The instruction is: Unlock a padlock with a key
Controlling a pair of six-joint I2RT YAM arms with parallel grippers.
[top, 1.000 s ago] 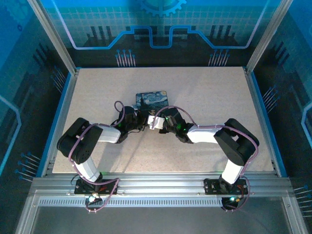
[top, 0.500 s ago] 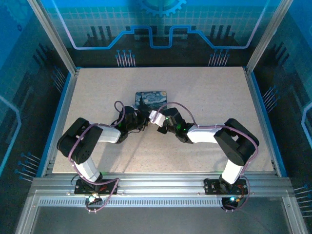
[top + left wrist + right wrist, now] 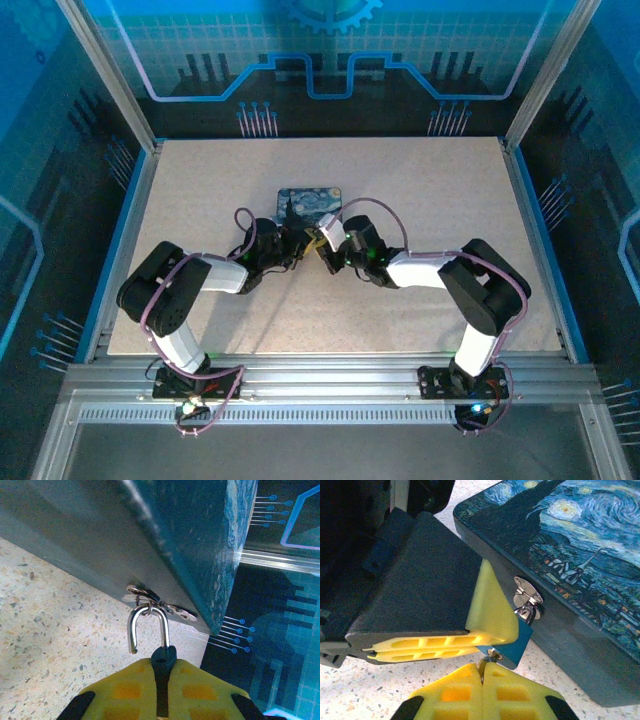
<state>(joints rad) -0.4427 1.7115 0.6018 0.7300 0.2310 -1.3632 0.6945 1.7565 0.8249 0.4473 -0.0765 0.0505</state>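
Against the box's (image 3: pixel 580 545) front edge, left hand (image 3: pixel 161 680) pinches the padlock (image 3: pixel 516 645), right hand (image 3: pixel 482 680) the key (image 3: pixel 490 655); broad bench (image 3: pixel 430 190) on every side.

The padlock (image 3: pixel 163 630) shackle above the left tool (image 3: pixel 161 680) is shining as smooth polished metal. The tool's pads (image 3: pixel 125 690) are looking matt yellow and spongy. The box (image 3: pixel 580 540) is gleaming glossy; the bench (image 3: pixel 45 605) is looking speckled, matt.

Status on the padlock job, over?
Left tool shut on padlock. Right tool shut on key, seated in padlock base. Shackle through box hasp, one leg looks free.
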